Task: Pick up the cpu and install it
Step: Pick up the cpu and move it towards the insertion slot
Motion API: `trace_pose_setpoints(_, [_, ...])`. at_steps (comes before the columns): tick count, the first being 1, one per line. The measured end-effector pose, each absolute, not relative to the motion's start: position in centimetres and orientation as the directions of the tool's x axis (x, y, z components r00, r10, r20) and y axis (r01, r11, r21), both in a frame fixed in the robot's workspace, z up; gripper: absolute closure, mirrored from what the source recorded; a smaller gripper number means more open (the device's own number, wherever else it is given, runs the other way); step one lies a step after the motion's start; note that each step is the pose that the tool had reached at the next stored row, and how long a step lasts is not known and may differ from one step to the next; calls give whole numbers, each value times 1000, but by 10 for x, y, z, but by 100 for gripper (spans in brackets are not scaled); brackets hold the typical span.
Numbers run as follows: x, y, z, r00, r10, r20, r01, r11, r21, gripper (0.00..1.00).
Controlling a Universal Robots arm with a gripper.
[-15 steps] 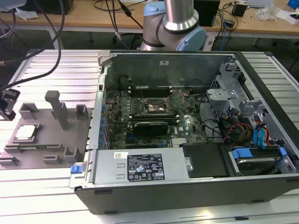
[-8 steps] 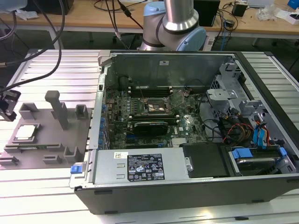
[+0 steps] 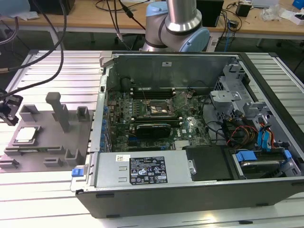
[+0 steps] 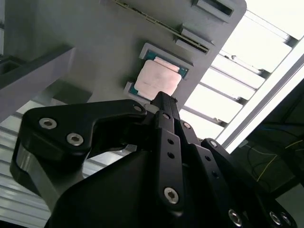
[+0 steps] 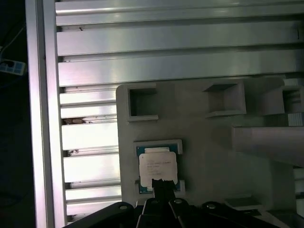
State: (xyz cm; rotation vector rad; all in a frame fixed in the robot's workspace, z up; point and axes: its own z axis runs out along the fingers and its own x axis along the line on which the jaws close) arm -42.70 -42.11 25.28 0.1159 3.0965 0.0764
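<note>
— On the exterior view's left, where's the small square silver-lidded cpu (image 3: 26,134)?
— In the grey plastic fixture block (image 3: 47,140) on the ribbed aluminium counter (image 3: 47,199). The black jaws are close by it, closed and empty.

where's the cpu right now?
The cpu sits in a pocket of the grey fixture at the exterior view's left, outside the case, near the fixture's tall post.
</note>
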Motion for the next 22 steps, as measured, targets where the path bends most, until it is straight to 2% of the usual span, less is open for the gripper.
trace_pose_setpoints(14, [-417, -422, 221, -996, 76, -39, 74, 996, 51, 89])
trace_pose_setpoints(22, [-417, -422, 220, -996, 76, -39, 74, 996, 51, 89])
